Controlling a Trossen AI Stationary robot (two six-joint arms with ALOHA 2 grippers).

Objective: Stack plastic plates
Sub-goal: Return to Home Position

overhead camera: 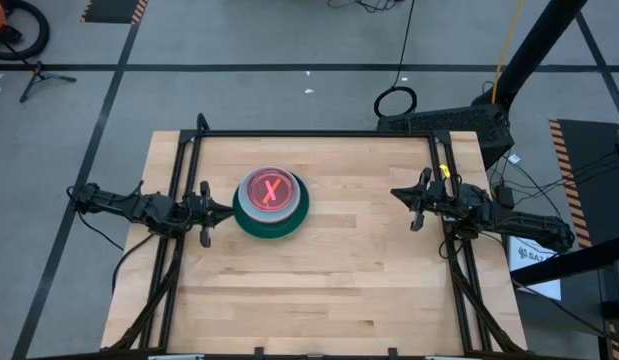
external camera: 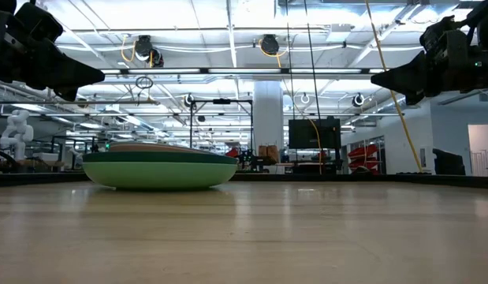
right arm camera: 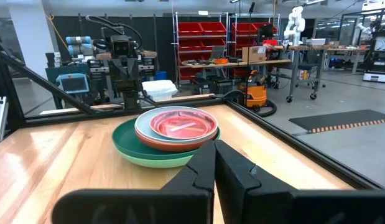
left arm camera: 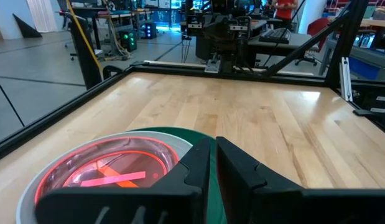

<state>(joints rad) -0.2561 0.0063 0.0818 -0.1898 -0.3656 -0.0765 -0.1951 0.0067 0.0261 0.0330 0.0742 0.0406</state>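
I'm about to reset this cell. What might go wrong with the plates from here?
The left arm, jaws shut, sits right beside the dark green plate; lowering it might nudge the stack. The upper plates sit off-centre on it, so a bump may slide them. The right arm is well clear.

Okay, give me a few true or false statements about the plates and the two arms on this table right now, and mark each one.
1. The plates form a single stack on the table. True.
2. The stack stands nearer the right gripper than the left gripper. False: it sits just beside the left gripper, well apart from the right one.
3. The right gripper holds a plate. False: its jaws are shut on nothing, away from the stack.
4. The two lowest plates are green. True.
5. The left gripper's jaws are wide open. False: they are shut.
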